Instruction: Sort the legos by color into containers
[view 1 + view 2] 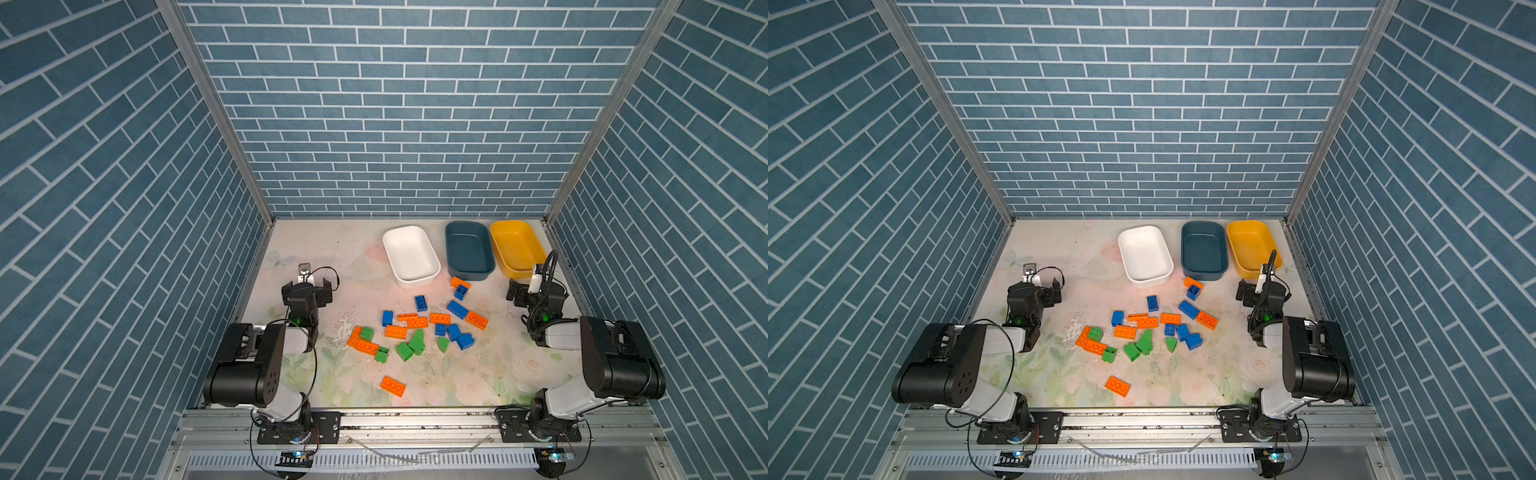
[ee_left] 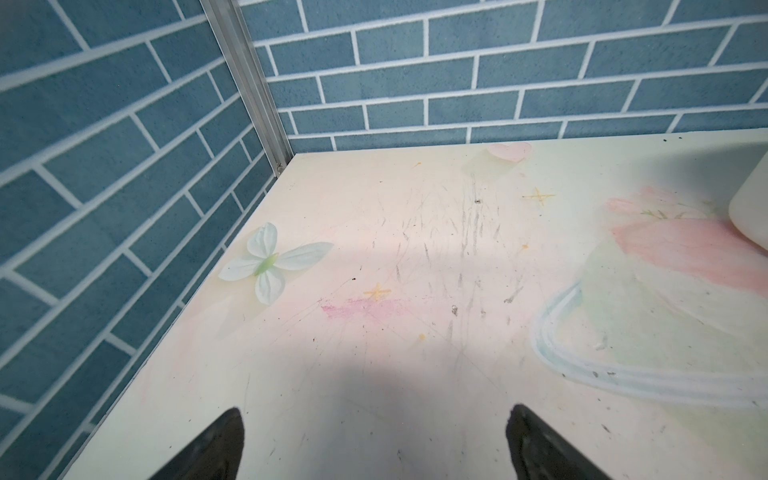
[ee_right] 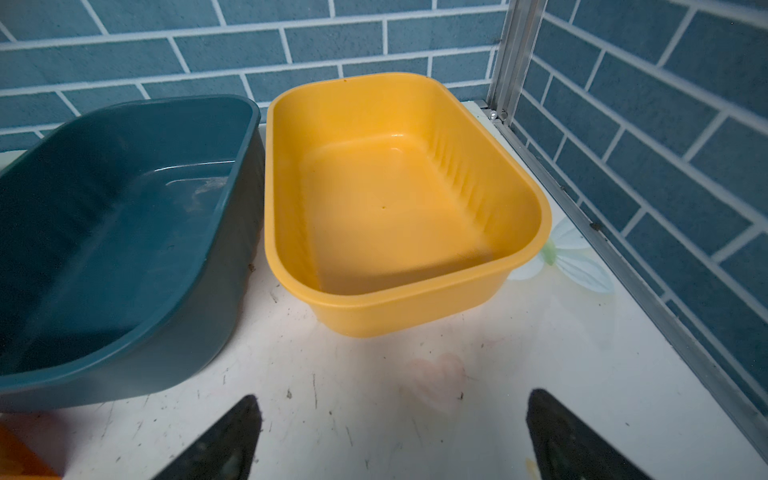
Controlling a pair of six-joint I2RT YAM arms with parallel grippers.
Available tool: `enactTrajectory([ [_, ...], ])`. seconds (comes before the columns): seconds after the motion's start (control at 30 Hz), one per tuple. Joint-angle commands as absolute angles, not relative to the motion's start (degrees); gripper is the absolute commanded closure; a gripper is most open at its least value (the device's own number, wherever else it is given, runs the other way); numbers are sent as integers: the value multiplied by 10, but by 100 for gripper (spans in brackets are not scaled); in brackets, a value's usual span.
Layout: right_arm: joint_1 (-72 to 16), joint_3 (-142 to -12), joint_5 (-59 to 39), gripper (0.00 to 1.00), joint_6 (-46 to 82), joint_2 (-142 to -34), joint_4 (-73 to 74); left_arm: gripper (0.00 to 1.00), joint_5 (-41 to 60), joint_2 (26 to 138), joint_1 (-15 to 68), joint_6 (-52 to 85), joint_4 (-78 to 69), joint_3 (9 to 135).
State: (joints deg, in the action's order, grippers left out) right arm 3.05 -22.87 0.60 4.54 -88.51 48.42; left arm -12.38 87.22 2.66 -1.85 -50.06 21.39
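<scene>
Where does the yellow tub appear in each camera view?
Top views, both: the yellow tub stands at the back right of the table, last in the row.
Left wrist: not in it.
Right wrist: middle of the picture, empty.
Shared landmark: the dark teal tub right beside it.

Bright, even – soft shadows, edges warped.
</scene>
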Motion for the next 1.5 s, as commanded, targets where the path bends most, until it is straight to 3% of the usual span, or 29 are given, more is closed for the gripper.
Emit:
enactTrajectory([
  [0.0, 28, -227, 0, 1, 29, -883, 491, 1, -126, 874, 30, -22, -510, 213],
  [0.17, 29, -233, -8, 1, 26, -875, 474, 1, -121, 859, 30, -22, -482, 221],
  [0.33, 29, -302, -33, 1, 15, -840, 325, 1, -123, 812, 31, -27, -357, 272],
  [0.43, 28, -355, -67, 1, 4, -828, 231, 1, -197, 785, 60, -34, -266, 319],
  [0.5, 28, -392, -69, 1, 23, -822, 178, 1, -233, 770, 74, -1, -203, 361],
  [0.6, 28, -445, -79, 1, 90, -829, 142, 1, -209, 766, 80, 95, -117, 431],
  [0.77, 29, -594, -168, 1, 164, -908, 20, 1, -243, 820, 126, 228, -9, 535],
  [1.17, 11, -902, -258, 1, 206, -1144, -247, 1, -28, 1034, 168, 365, 214, 779],
  [1.3, -10, -973, -220, 16, 185, -1200, -315, 1, 56, 1086, 180, 361, 217, 826],
  [1.47, -42, -1018, -147, 30, 157, -1236, -353, 1, 52, 1146, 210, 337, 270, 900],
])
